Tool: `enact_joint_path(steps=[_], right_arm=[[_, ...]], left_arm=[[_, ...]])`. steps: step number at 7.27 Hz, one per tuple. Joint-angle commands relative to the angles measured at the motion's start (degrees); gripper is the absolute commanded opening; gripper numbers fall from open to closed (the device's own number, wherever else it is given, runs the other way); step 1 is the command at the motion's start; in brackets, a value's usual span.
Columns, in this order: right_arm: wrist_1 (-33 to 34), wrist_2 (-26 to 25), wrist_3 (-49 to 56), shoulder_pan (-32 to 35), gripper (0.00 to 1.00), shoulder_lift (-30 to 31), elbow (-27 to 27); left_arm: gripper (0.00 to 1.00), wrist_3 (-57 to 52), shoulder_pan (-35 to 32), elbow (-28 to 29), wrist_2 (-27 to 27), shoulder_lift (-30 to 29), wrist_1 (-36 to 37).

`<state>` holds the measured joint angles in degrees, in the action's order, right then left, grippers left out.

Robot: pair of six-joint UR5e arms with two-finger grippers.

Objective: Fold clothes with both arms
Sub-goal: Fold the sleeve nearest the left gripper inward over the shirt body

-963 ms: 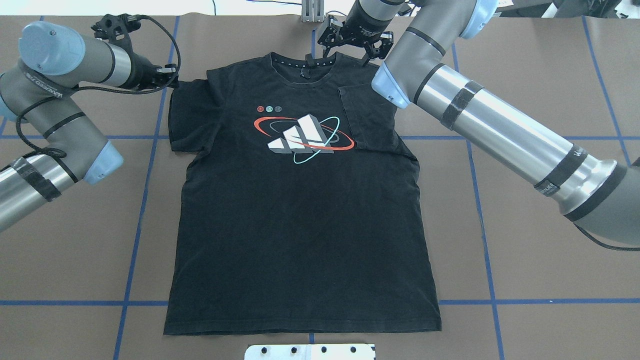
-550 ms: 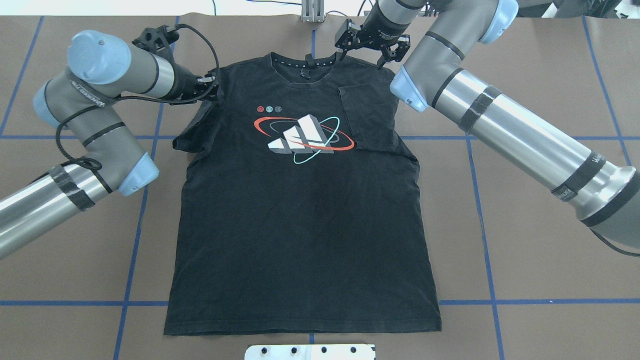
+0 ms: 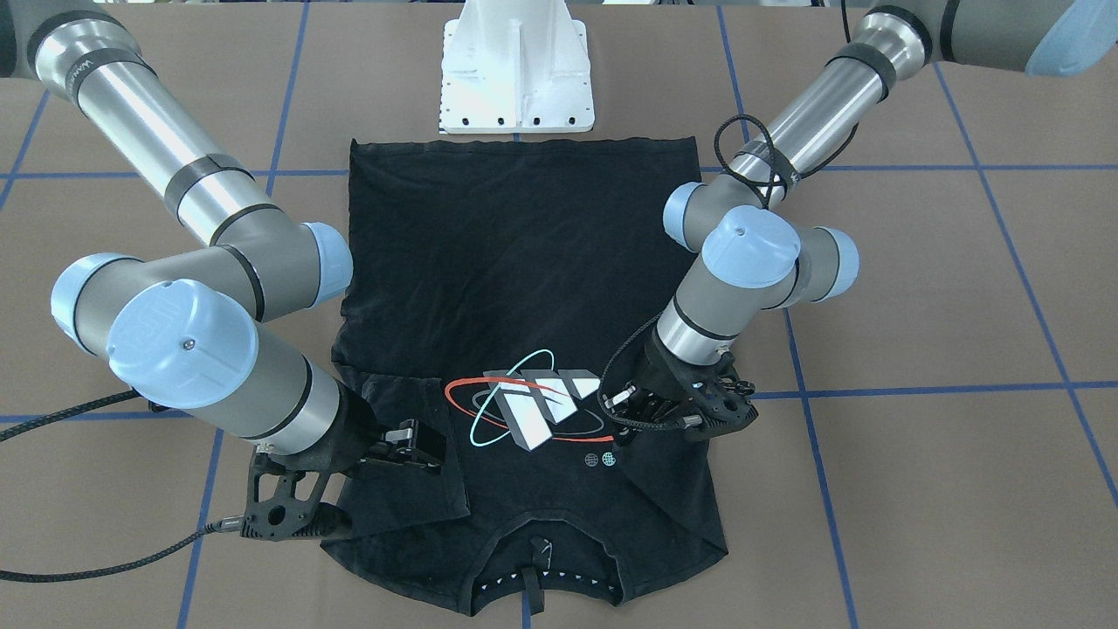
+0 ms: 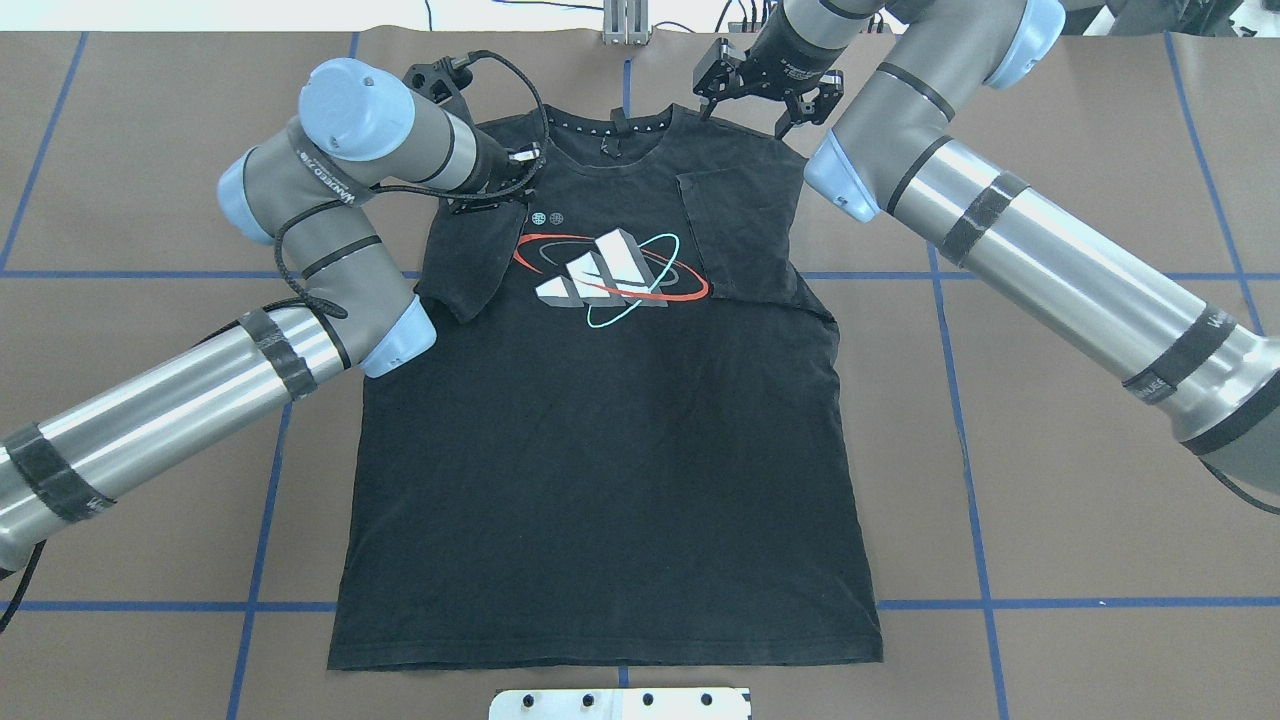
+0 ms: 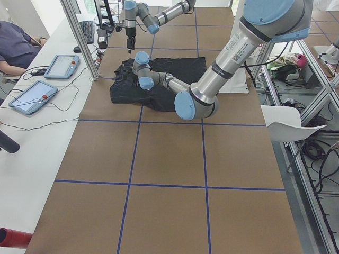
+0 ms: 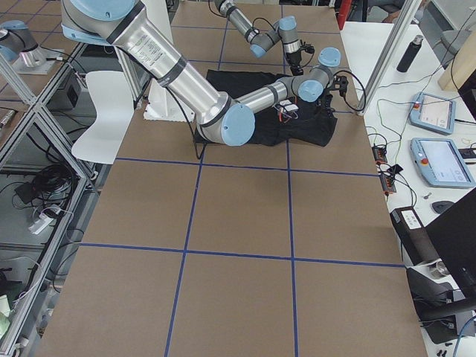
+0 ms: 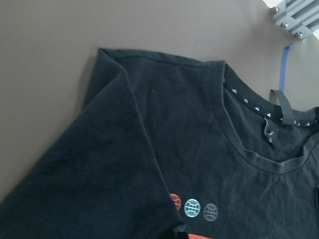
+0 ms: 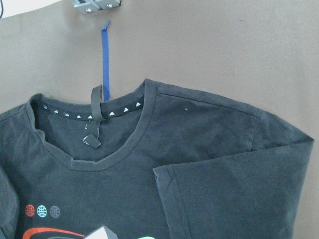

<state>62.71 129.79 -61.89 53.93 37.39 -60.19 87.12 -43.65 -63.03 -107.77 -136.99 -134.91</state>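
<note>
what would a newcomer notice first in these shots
A black T-shirt lies flat on the table, its red-and-teal chest print bright against it. The left gripper holds one sleeve folded inward beside the print, while the open right gripper hovers at the opposite shoulder, where the other sleeve lies folded in.

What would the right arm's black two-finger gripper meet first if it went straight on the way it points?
Probably the black short-sleeved T-shirt: the right gripper, jaws open, points down at its shoulder beside the collar. Its height is unclear, but nothing shows in between.
</note>
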Motion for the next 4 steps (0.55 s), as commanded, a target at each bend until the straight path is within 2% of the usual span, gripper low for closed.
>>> enact_joint_path(steps=[1, 4], right_arm=[[0.05, 0.55, 0.01, 0.65, 1.0, 0.22, -0.01], [-0.04, 0.64, 0.01, 0.74, 1.0, 0.31, -0.01]], left_arm=[[0.0, 0.77, 0.06, 5.36, 2.56, -3.62, -2.44], [0.0, 0.86, -0.03, 5.9, 2.65, -4.33, -3.87]])
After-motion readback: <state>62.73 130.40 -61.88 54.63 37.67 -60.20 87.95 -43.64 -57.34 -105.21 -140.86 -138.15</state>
